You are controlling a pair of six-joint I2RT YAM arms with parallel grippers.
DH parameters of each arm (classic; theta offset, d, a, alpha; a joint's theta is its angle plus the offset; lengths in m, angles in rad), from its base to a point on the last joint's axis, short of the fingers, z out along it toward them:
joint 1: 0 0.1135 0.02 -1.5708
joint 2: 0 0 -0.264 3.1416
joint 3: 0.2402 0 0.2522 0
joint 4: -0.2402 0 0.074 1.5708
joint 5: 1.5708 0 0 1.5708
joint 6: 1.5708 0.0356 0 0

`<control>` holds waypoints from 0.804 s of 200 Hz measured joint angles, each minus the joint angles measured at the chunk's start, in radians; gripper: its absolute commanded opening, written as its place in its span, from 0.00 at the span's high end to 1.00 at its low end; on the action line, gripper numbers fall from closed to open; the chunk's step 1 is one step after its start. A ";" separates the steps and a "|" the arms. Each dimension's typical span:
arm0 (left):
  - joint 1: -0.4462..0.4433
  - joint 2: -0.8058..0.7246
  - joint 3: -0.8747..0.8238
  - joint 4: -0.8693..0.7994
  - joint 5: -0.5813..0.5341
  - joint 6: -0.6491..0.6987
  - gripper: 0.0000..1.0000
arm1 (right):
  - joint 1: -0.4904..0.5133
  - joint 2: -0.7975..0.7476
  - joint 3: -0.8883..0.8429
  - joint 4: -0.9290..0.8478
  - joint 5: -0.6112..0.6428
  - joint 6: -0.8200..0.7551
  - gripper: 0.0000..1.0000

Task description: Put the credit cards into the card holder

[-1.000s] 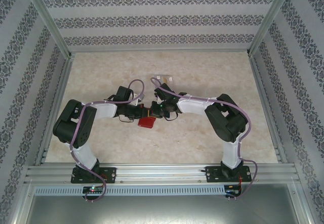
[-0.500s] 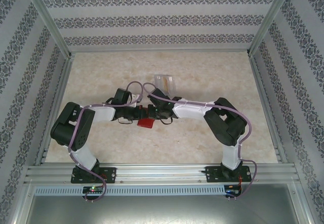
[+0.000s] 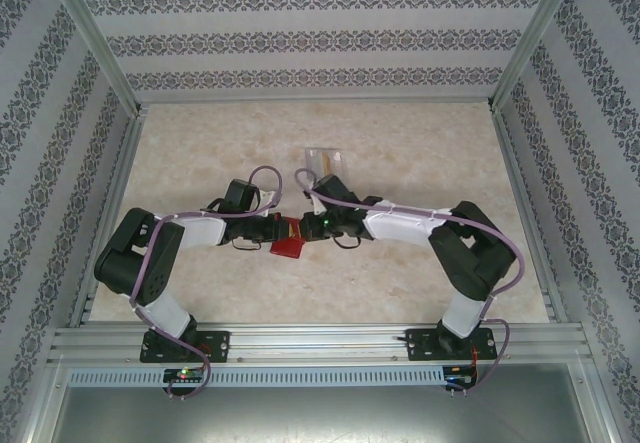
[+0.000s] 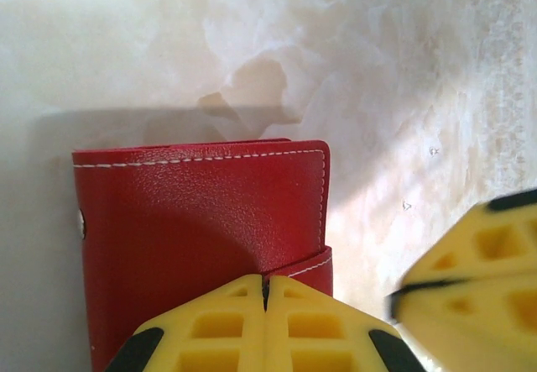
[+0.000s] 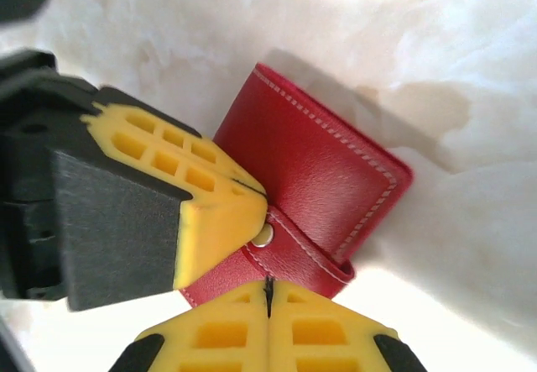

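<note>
The small red folded leather card holder is held at mid-table. The left gripper, fingers narrow, pinches its strap from nine o'clock; the right gripper is off it, empty, at three o'clock.

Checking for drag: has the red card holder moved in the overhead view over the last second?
A slight shift: the card holder has moved a little toward the near edge, still below the clear case.

Top cam high at near edge, looks down on whole desk; both wrist cams close-up, share the card holder.
</note>
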 measured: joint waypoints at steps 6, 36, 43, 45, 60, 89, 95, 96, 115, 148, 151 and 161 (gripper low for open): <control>-0.002 -0.003 -0.001 0.000 -0.007 0.000 0.98 | -0.015 -0.010 -0.004 0.002 -0.017 -0.004 0.94; -0.011 -0.024 -0.011 -0.001 -0.043 0.000 0.84 | -0.045 -0.020 -0.024 0.023 -0.083 -0.037 0.93; -0.014 -0.029 -0.014 -0.001 -0.048 0.001 0.82 | -0.045 -0.020 -0.030 0.026 -0.096 -0.044 0.92; -0.014 -0.031 -0.015 -0.002 -0.050 -0.002 0.81 | -0.045 -0.020 -0.031 0.026 -0.100 -0.046 0.92; -0.015 -0.040 -0.015 -0.006 -0.053 -0.006 0.76 | -0.045 -0.018 -0.034 0.026 -0.123 -0.054 0.91; -0.015 -0.042 0.000 -0.021 -0.041 -0.033 0.67 | -0.045 -0.014 -0.034 0.026 -0.152 -0.071 0.90; -0.015 -0.043 0.006 -0.029 -0.041 -0.040 0.67 | -0.045 -0.013 -0.034 0.025 -0.153 -0.074 0.90; -0.015 -0.043 0.007 -0.030 -0.041 -0.040 0.67 | -0.045 -0.013 -0.034 0.025 -0.153 -0.074 0.90; -0.015 -0.043 0.031 -0.062 -0.046 -0.045 0.64 | -0.045 -0.010 -0.032 0.021 -0.154 -0.078 0.90; -0.014 -0.067 0.058 -0.114 -0.063 -0.052 0.52 | -0.045 -0.004 -0.019 0.018 -0.156 -0.078 0.90; -0.013 -0.072 0.059 -0.116 -0.064 -0.053 0.51 | -0.045 -0.004 -0.018 0.018 -0.156 -0.078 0.90; -0.008 -0.088 0.060 -0.124 -0.068 -0.066 0.50 | -0.045 -0.004 -0.014 0.017 -0.158 -0.078 0.90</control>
